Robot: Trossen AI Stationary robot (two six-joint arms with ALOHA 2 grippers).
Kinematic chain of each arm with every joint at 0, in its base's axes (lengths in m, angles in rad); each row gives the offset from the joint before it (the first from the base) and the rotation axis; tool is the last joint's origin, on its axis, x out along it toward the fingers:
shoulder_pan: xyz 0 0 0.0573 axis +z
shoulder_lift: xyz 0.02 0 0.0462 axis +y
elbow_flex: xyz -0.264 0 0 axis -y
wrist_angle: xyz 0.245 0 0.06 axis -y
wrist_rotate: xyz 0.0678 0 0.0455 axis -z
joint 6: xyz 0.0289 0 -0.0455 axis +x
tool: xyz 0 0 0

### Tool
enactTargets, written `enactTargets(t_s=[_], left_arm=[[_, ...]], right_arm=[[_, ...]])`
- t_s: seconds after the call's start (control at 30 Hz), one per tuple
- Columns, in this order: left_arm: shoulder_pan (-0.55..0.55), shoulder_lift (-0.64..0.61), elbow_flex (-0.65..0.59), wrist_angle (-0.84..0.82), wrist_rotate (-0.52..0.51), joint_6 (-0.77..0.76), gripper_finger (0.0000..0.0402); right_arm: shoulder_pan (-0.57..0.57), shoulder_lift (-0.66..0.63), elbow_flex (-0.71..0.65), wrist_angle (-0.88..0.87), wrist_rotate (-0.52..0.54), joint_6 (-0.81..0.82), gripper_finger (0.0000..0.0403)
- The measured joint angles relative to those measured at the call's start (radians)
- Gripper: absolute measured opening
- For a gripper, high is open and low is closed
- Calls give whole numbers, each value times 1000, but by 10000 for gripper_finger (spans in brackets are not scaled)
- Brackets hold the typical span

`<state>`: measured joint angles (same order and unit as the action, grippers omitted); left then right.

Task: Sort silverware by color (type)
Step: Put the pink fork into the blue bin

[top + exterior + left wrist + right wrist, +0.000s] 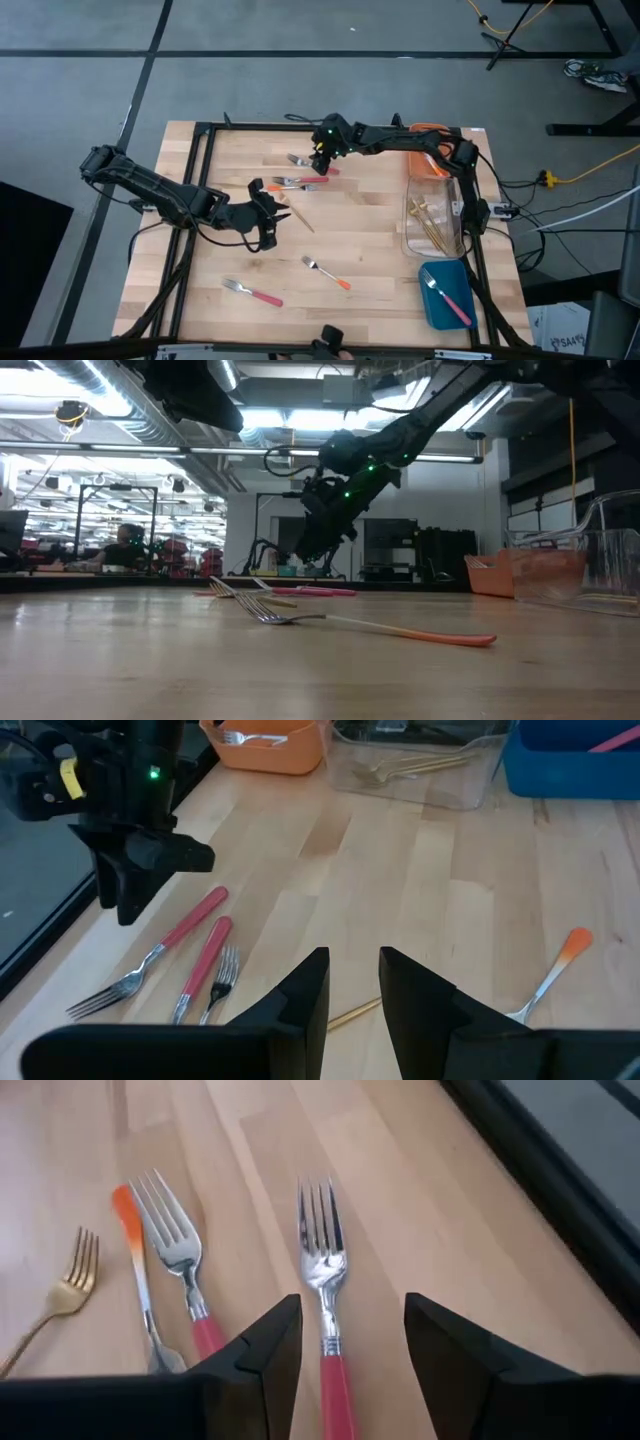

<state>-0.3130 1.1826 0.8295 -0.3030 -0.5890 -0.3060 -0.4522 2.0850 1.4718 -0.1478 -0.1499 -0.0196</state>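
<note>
Nearest the low camera lay an orange-handled fork [370, 625] on the wooden worktop [370, 230], seen from above near the front middle [325, 271]. From the left, the left claw [268, 215] hovered over the worktop's middle-left, its fingers [300, 995] parted with a narrow gap and holding nothing; a thin gold utensil [297, 219] lay just beside it. In front of it, near the worktop's front edge, rested a pink-handled fork [252, 292]. Farther back, toward the middle, two red-handled forks [300, 182] lay side by side with an orange-tipped utensil [135, 1250] beside them, and a gold fork [68, 1288] lay close by. The right claw [320, 160] hung just above this cluster, its fingers [265, 1345] partly open and empty, straddling one red-handled fork [325, 1295] without touching it. At the right edge, an orange bin [430, 160] at the back held a silver fork [250, 737], a clear bin [410, 235] in the middle held gold utensils [430, 222], and a blue bin [432, 305] at the front held a pink-handled utensil [450, 300].
</note>
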Motion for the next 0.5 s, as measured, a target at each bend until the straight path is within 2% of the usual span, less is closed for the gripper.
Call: enactTargets(t_s=[0.5], left_arm=[[0,0,0,-2,-2,-1,85]], right_arm=[[0,6,2,-189,27,-76,168]])
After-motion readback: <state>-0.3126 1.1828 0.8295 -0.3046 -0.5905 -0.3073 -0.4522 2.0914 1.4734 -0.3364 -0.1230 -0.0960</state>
